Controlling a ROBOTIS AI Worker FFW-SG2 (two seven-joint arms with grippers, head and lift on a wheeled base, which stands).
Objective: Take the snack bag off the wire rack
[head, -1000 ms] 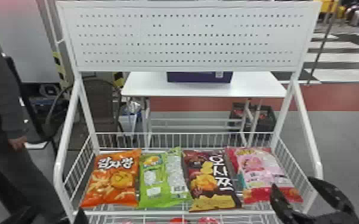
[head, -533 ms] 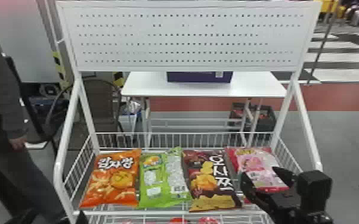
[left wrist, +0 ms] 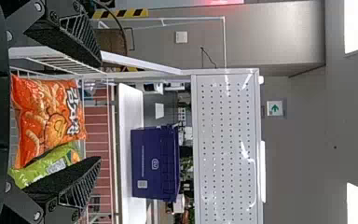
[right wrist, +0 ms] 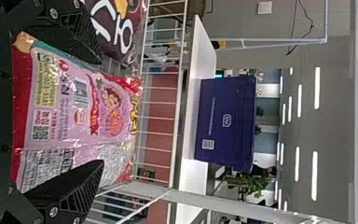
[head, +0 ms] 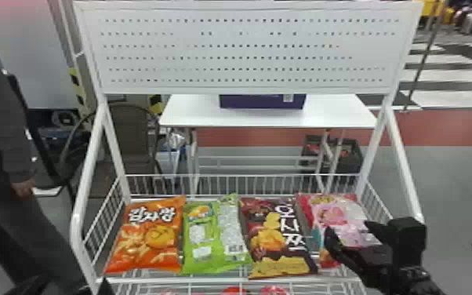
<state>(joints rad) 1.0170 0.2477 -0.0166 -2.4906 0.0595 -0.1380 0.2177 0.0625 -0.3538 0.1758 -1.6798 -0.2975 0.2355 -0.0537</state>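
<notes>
Head view; right gripper [head: 347, 229], fingers apart, near pink snack bag [head: 335, 215]

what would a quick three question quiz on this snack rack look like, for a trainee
1. True or false: on the rack, the green bag lies between the orange bag and the dark brown bag.
2. In the right wrist view, which bag shows between the spread fingers of the right gripper?
a) the orange bag
b) the pink bag
c) the green bag
3. Fill in the missing word: the purple box stands on a white ____ beyond the rack.

Key: 1 true; 2 b; 3 table
</notes>
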